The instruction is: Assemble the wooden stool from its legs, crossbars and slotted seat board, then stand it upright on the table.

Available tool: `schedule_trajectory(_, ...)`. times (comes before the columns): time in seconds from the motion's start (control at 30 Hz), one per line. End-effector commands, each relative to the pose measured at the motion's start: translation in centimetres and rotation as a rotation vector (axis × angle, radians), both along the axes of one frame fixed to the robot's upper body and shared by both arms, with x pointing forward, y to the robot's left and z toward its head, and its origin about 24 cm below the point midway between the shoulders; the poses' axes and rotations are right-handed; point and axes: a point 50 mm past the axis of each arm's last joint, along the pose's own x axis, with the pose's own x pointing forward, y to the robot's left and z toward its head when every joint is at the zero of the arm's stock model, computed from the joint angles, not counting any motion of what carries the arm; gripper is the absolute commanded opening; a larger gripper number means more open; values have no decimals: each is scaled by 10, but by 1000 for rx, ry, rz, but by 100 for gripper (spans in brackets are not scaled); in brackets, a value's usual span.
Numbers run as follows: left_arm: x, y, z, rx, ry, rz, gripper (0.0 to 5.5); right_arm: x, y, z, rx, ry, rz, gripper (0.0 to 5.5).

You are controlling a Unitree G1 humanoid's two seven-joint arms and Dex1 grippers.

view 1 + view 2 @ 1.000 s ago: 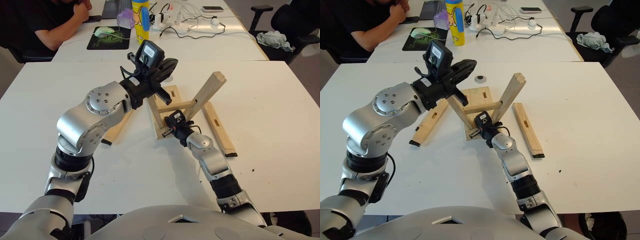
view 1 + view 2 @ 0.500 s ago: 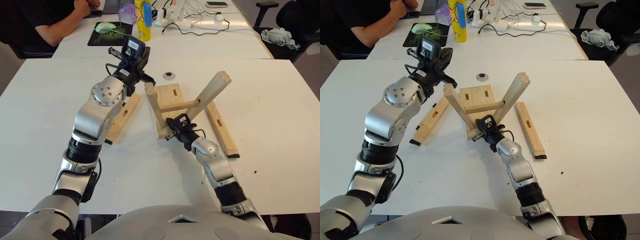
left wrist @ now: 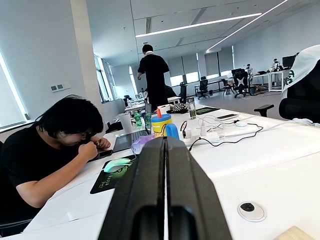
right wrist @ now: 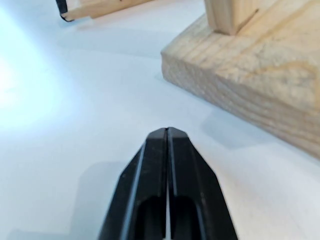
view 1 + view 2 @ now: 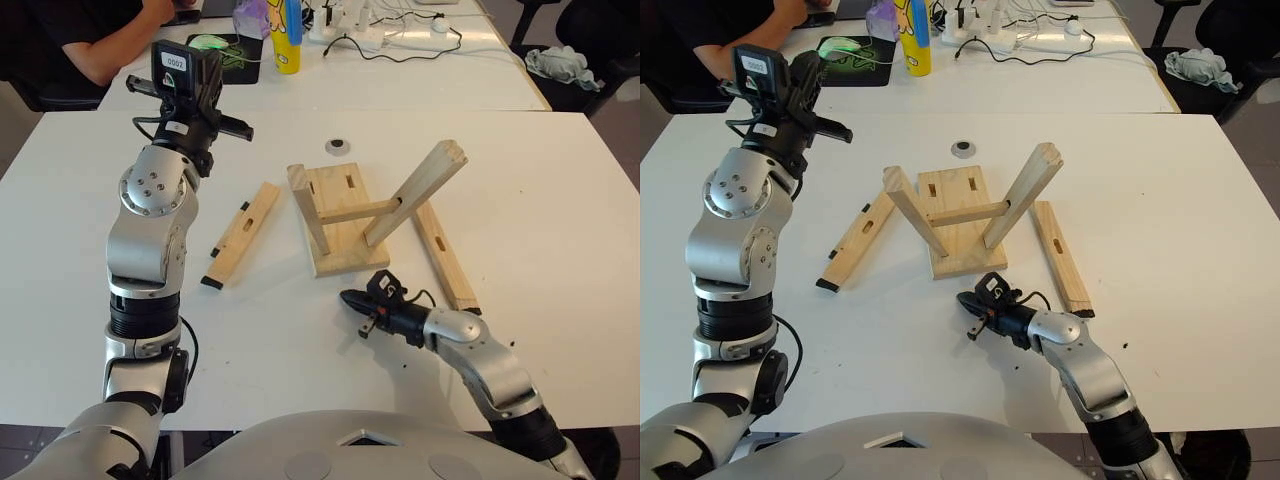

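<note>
The slotted seat board [image 5: 338, 255] lies flat mid-table. Two legs stand slanted in it, the left leg [image 5: 309, 207] and the right leg [image 5: 420, 190], joined by a crossbar [image 5: 352, 211]. One loose slotted leg [image 5: 240, 232] lies left of the board, another [image 5: 441, 255] lies to its right. My right gripper [image 5: 348, 297] rests low over the table just in front of the board's near edge [image 4: 235, 100], shut and empty. My left gripper [image 5: 238, 129] is raised at the far left, well away from the stool, shut [image 3: 165, 142] on nothing.
A small round disc [image 5: 339, 148] lies on the table behind the stool. The rear table [image 5: 420, 85] carries a yellow bottle [image 5: 287, 40], a mouse pad and cables, with a person seated at its left end. Bare tabletop [image 5: 560, 200] stretches right of the parts.
My left arm swung up and away from the stool's left leg to the far left. My right gripper drew back from the seat board's front edge toward me. The camera view shifted slightly.
</note>
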Motion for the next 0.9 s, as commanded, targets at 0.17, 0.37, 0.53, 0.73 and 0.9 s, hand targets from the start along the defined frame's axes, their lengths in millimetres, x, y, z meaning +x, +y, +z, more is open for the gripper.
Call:
schedule_trajectory(0.17, -7, -13, -18, -45, 43, 10, 1, 30, 29, -22, -52, -49, -77, 0)
schedule_trajectory(0.37, -25, -20, -37, -79, 92, 38, 1, 37, 35, -10, -23, -96, -93, 0)
schedule_trajectory(0.53, -54, -6, -44, -154, 95, 132, 1, 13, 11, 61, 277, -123, -157, 0)
schedule_trajectory(0.73, -62, -19, -55, -134, 167, 122, 1, 8, -36, 84, 208, -238, -545, 0)
schedule_trajectory(0.9, -60, -31, -58, -132, 186, 73, 1, 22, -70, 94, 12, -434, -848, 0)
